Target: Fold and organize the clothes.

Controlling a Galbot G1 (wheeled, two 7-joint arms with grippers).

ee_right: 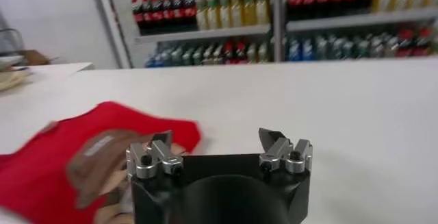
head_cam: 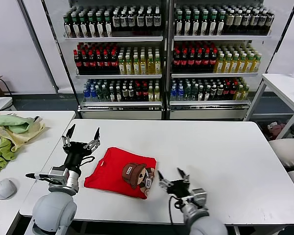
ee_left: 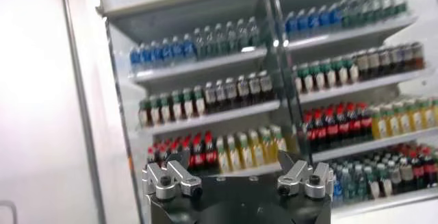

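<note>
Lying folded on the white tabletop (head_cam: 210,147) near its front edge, left of centre: the red T-shirt (head_cam: 115,169), a compact rough rectangle. Long axis running left to right across the tabletop, slightly skewed, with the left end a little farther from the robot than the right. Print side up, showing a brown-capped cartoon figure (head_cam: 137,175) toward the right front corner, head tilted toward the left.

Raised just left of the shirt, apart from it: the left tool (head_cam: 81,136), fingers spread wide and pointing up and away toward the shelves of bottled drinks (head_cam: 161,54), holding nothing.

Low at the shirt's right front corner, close beside the fabric: the right tool (head_cam: 170,177), fingers parted and empty, aimed across the tabletop toward the shelves.

On a separate table to the left: a heap of pale green and beige cloths (head_cam: 10,134).
</note>
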